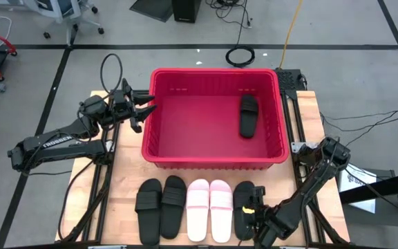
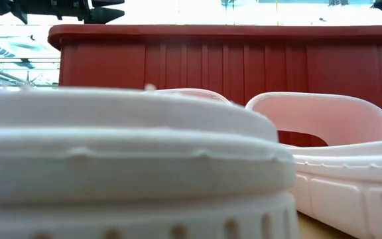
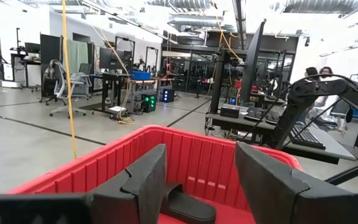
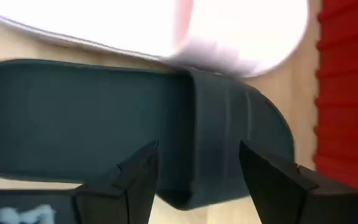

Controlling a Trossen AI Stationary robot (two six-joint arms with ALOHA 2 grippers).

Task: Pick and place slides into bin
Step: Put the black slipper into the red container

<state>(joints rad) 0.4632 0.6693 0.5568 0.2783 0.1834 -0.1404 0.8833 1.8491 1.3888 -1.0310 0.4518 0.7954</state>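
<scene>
The red bin (image 1: pixel 213 155) stands at the table's far middle, with one black slide (image 1: pixel 248 115) lying flat inside at its right. Along the near edge lie two black slides (image 1: pixel 161 206), two pink slides (image 1: pixel 209 209) and one more black slide (image 1: pixel 242 204), all on their soles. My right gripper (image 1: pixel 256 207) is open and low over that last black slide (image 4: pixel 104 118), its fingers on either side of the strap end (image 4: pixel 222 124). I see no contact. My left gripper (image 1: pixel 144 109) is open and empty at the bin's left rim (image 3: pixel 104 155).
The pink slides (image 2: pixel 323 133) fill the low view in front of the bin's near wall (image 2: pixel 224 60). Bare wood lies at the table's left and right of the row. Cables and chairs stand on the floor beyond the far edge.
</scene>
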